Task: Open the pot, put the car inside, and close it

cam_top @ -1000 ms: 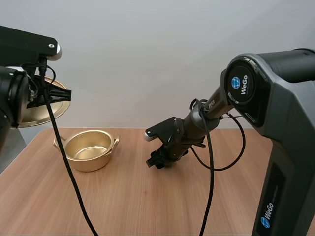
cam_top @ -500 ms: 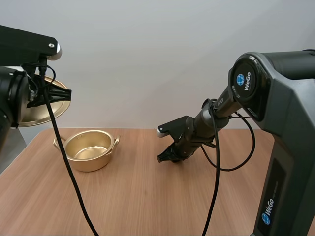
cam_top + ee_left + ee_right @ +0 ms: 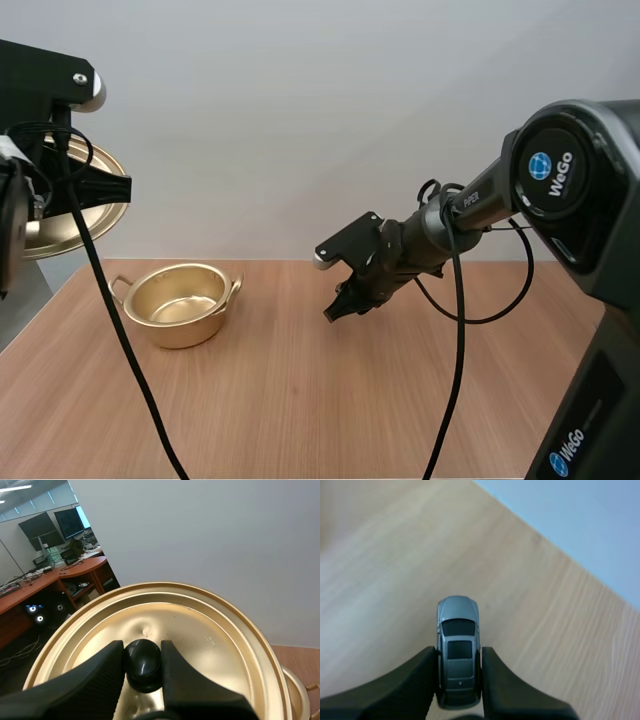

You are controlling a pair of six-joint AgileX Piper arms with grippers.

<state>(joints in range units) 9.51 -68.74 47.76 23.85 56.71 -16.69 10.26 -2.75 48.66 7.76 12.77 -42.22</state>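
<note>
1. Right gripper (image 3: 459,656): fingers clamped on the car (image 3: 458,630), one finger pressed to each flank along its rear half. The car's nose sticks out past the fingertips.
2. Car: small, grey-silver, dark glass on the roof. It is seen from above, lined up straight with the fingers. Wood-grain surface (image 3: 380,580) lies beneath it.
3. From the high view, the right gripper (image 3: 340,308) hangs at the end of a stretched-out arm, tips angled down toward the surface (image 3: 300,400). It appears to be held clear of the surface, not touching it. I cannot make out the car itself from this angle.
4. Outward from the right gripper: the pot (image 3: 185,330) stands well apart from it, toward the left arm's side. It is gold, has two handles, stands upright on the surface, and its lid is off.
5. Left gripper (image 3: 142,652): fingers closed tight on the black knob (image 3: 142,666) at the middle of the lid (image 3: 210,630).
6. Lid: gold with ringed ridges, gripped only by its knob. In the high view the lid (image 3: 70,215) is held in the air by the left gripper (image 3: 100,188), tilted, higher than the pot and a little off to its outer side.
7. Past the lid's edge in the left wrist view, a slice of the pot's rim (image 3: 299,692) shows below.
</note>
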